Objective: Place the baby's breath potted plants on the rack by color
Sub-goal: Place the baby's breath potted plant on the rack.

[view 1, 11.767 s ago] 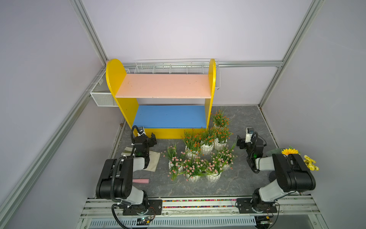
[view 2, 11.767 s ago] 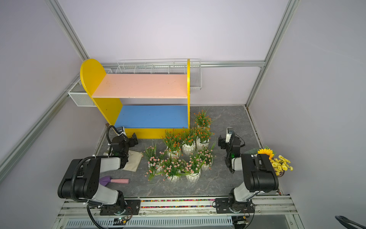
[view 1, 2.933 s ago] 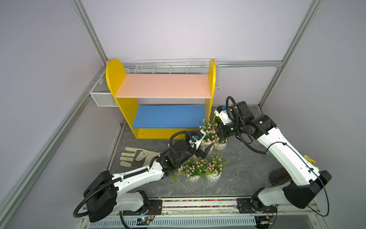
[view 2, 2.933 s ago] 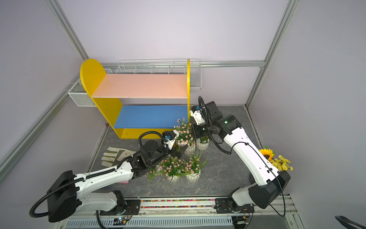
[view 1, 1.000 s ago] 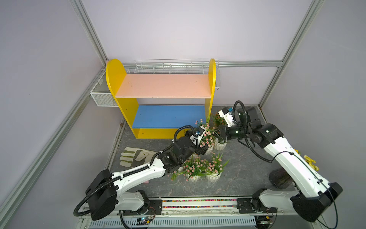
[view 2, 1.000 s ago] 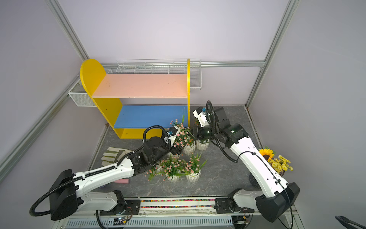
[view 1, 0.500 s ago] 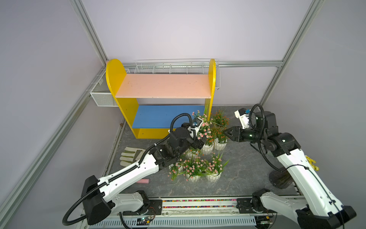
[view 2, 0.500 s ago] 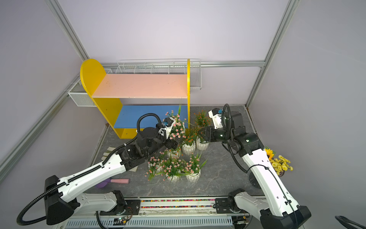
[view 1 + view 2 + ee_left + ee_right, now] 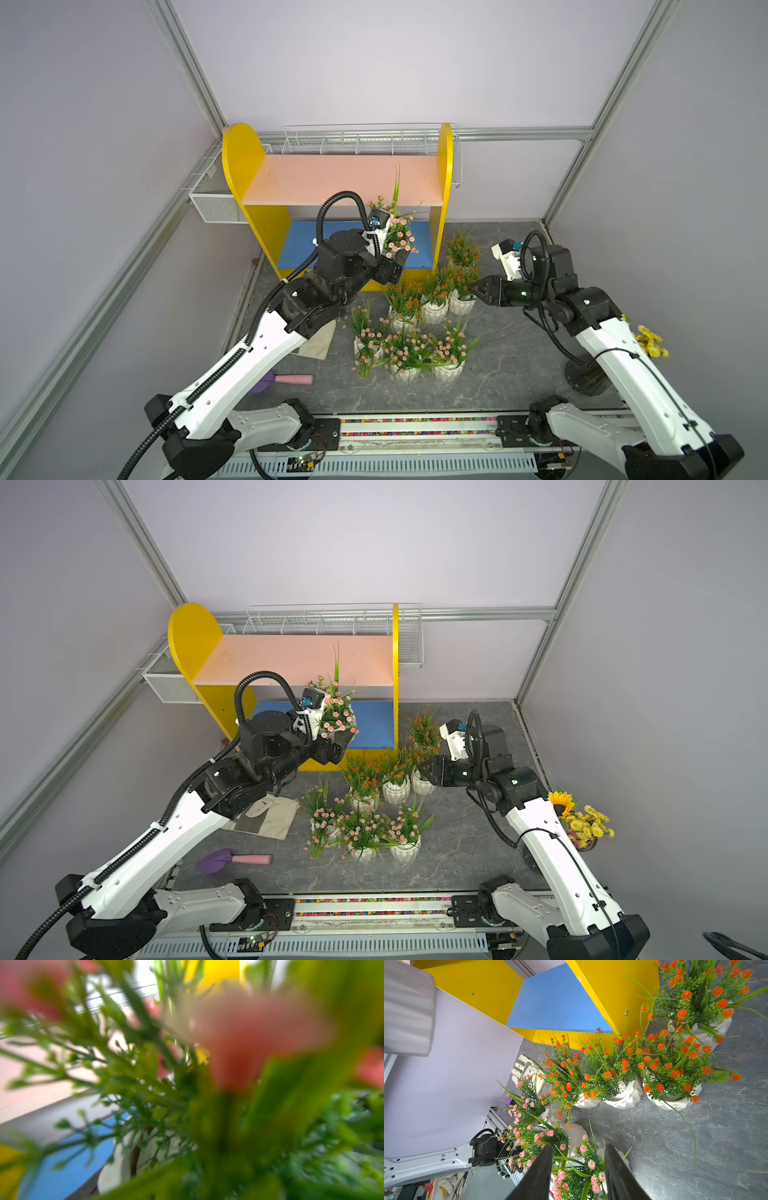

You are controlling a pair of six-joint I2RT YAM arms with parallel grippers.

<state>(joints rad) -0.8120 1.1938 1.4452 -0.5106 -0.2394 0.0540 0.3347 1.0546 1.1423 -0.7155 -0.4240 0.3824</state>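
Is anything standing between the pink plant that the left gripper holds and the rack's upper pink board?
Nothing visible. The pink plant hangs in front of the rack, and its upper board lies bare.

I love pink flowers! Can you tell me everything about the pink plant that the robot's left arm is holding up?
The pink plant is a bunch of green, plastic-looking sprigs with tiny pink blossoms and one tall grass blade, in a small white pot. The left end effector grips it in the air, about upright, in front of the rack. Nothing else seems to touch it.
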